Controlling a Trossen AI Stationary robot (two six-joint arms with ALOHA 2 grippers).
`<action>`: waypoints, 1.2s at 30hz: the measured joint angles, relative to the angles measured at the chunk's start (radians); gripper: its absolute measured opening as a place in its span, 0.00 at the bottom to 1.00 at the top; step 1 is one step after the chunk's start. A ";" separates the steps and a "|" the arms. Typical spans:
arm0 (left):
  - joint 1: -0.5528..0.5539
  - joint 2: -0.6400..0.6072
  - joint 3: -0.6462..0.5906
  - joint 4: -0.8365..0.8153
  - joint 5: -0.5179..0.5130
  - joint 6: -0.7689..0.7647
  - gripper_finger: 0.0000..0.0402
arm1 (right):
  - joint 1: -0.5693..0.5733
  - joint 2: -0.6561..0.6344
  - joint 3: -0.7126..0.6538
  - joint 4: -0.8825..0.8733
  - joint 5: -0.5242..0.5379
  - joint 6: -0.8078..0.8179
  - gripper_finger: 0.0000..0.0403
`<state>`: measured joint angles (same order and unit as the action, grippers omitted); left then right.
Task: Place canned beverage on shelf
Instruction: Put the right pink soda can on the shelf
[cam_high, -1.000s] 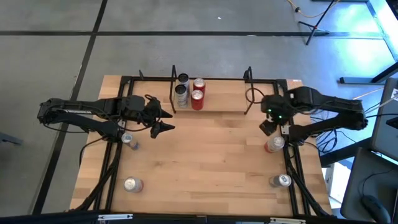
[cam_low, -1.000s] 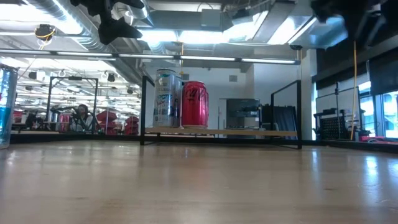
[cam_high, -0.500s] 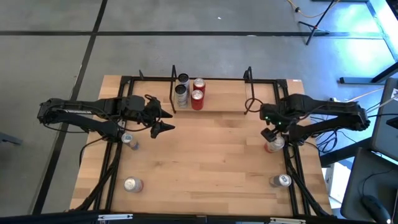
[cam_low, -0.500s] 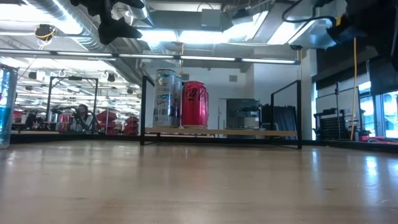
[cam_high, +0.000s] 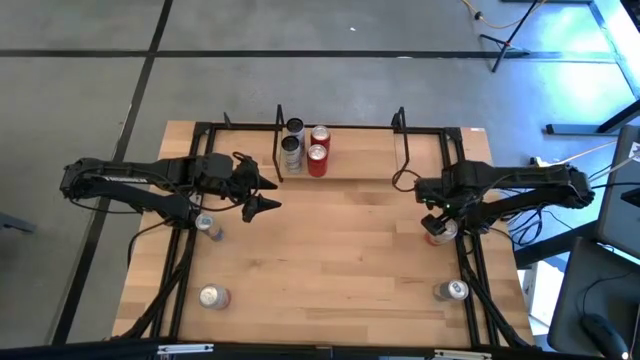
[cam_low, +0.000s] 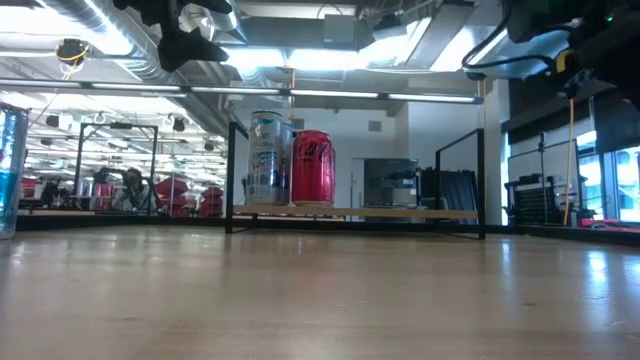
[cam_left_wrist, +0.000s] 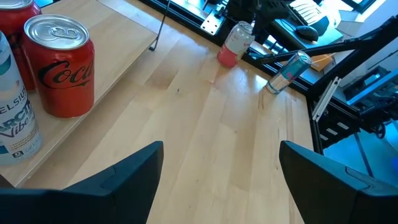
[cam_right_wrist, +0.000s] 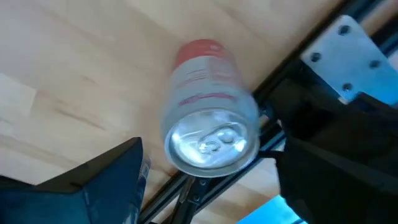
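Right pincer (cam_right_wrist: 205, 180) is hanging wide open over your pink can (cam_right_wrist: 208, 109), gripping nothing; the can is standing upright on the bench (cam_high: 340, 260) against the right side rail (cam_high: 470, 265). You are dealing with a thin, slick, rigid cylinder that probably dents if squeezed, so take it mid-body. Left pincer (cam_left_wrist: 217, 180) is waiting open near the shelf (cam_high: 355, 170), beside the red can (cam_left_wrist: 62, 65).

Looking straight down, we've got the shelf (cam_high: 360, 170) at the table's far edge with four cans (cam_high: 305, 148) bunched at its left end. The right gripper (cam_high: 437, 222) sits right over a red-and-white can (cam_high: 443, 232) by the right rail. The left gripper (cam_high: 262, 192) hovers in front of the shelf's left end, fingers apart.
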<state>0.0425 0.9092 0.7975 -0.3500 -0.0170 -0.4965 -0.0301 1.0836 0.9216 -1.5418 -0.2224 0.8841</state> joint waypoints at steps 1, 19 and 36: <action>0.000 0.000 0.000 0.000 0.000 0.000 0.77 | 0.015 0.000 -0.003 0.011 -0.005 0.001 0.94; 0.000 0.000 0.000 0.002 -0.027 0.001 0.77 | 0.144 0.071 -0.105 0.127 0.039 0.048 0.90; 0.000 0.000 0.000 0.053 0.002 0.009 0.77 | 0.141 0.093 0.098 0.217 0.149 -0.054 0.62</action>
<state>0.0422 0.9096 0.7971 -0.2972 -0.0151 -0.4873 0.1109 1.1767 1.0200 -1.3245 -0.0733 0.8298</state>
